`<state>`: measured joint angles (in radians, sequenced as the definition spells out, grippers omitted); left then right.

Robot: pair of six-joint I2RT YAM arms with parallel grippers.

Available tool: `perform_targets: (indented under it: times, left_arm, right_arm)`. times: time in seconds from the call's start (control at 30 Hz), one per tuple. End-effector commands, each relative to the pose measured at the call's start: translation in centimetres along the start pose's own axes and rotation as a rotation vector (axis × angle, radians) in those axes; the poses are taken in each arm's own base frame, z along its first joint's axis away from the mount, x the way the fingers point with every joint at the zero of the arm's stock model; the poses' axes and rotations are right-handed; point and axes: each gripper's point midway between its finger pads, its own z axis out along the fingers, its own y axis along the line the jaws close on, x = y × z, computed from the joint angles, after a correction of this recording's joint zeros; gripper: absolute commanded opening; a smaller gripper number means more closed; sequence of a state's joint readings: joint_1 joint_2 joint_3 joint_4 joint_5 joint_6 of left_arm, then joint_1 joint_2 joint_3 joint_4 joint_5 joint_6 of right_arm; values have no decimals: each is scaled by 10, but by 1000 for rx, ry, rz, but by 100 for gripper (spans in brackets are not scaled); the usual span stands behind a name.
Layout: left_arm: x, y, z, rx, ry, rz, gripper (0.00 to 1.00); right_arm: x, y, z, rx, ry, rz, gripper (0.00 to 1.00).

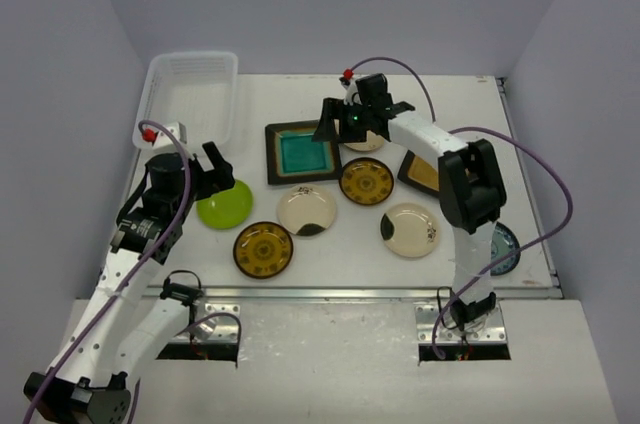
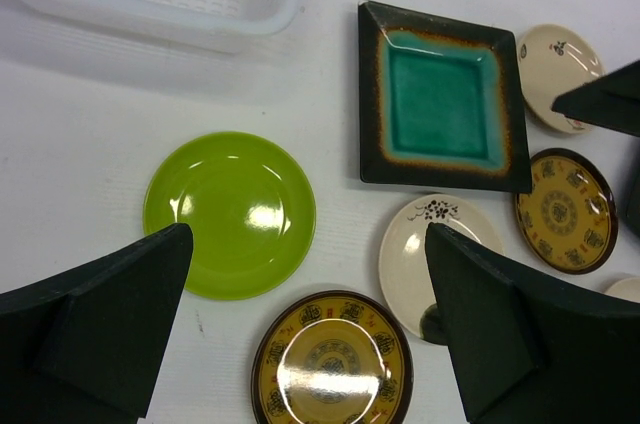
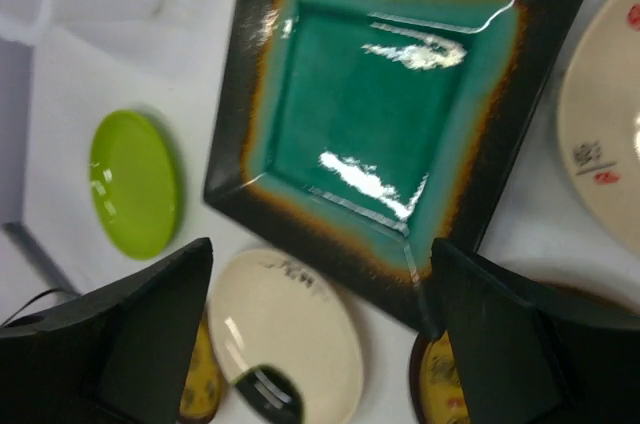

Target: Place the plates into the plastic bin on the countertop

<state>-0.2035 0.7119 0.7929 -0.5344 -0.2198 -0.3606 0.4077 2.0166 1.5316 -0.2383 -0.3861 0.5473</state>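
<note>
Glazed ceramic teal square plate lies near the far edge of the countertop; judged rigid, slippery, chippable; take its raised rim. Right gripper hovers above it, jaws apart, empty; left gripper also spread, empty.

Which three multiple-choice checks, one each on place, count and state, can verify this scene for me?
1. The lime-green round plate lies: A inside the translucent white plastic bin; B flat on the off-white countertop; C stacked on another plate.
2. Round brown-yellow patterned plates showing in the top view: A one; B two; C four.
3. The bin: A holds no plates; B holds one plate; C lies overturned.
Answers: B, bare countertop surrounds it; B, one near the front edge, one mid-table; A, only its gridded floor shows.
</note>
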Motion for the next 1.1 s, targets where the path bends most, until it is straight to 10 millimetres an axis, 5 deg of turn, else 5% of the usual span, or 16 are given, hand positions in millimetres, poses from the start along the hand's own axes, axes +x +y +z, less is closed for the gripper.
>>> perform_targets:
  times: [0.0, 0.27, 0.6, 0.73, 1.07]
  left_arm:
    - [-7, -10, 2, 42, -26, -8, 100]
    - [-5, -11, 4, 45, -17, -3, 100]
    - [-1, -11, 7, 45, 2, 2, 100]
    - [-2, -12, 7, 50, -1, 3, 100]
    - [-2, -16, 7, 69, 4, 11, 100]
  right_arm:
    - [-8, -31, 23, 106, 31, -30, 86]
    - [-3, -45, 27, 162, 24, -40, 84]
    - [15, -55, 64, 108, 95, -3, 80]
    - [26, -51, 79, 34, 124, 36, 65]
    - [54, -59, 95, -22, 140, 232, 9]
